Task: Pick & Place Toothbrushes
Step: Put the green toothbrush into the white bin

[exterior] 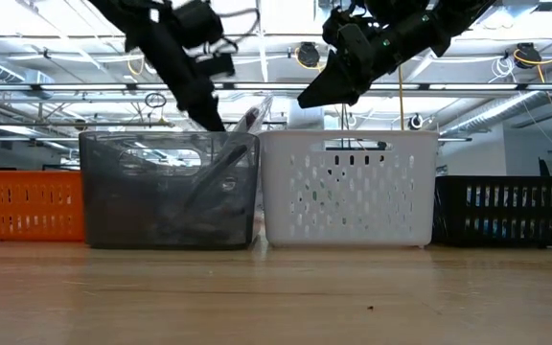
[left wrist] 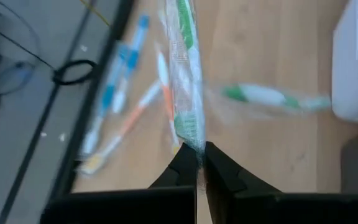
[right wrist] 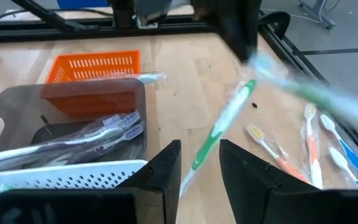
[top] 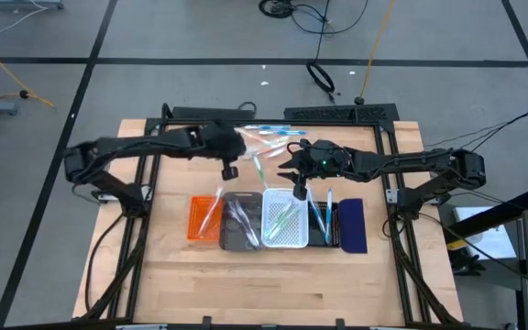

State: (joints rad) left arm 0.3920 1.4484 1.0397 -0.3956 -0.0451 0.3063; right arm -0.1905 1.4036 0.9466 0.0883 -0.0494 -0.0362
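Green-handled toothbrush [left wrist: 185, 74] hung pinched in my left gripper [left wrist: 199, 163] behind the trays; my right gripper [right wrist: 199, 163] stood part open over the white tray [top: 285, 240], empty. Several trays held brushes, yet loose toothbrushes [top: 269, 136] remained on the table [top: 246, 284], so I judged it about halfway.

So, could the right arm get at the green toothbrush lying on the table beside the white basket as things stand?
Probably yes. The right gripper hangs part open, well above and to one side of the green toothbrush, which lies on bare wood beside the white basket with nothing over it. The left gripper is busy nearby, shut on another wrapped toothbrush.
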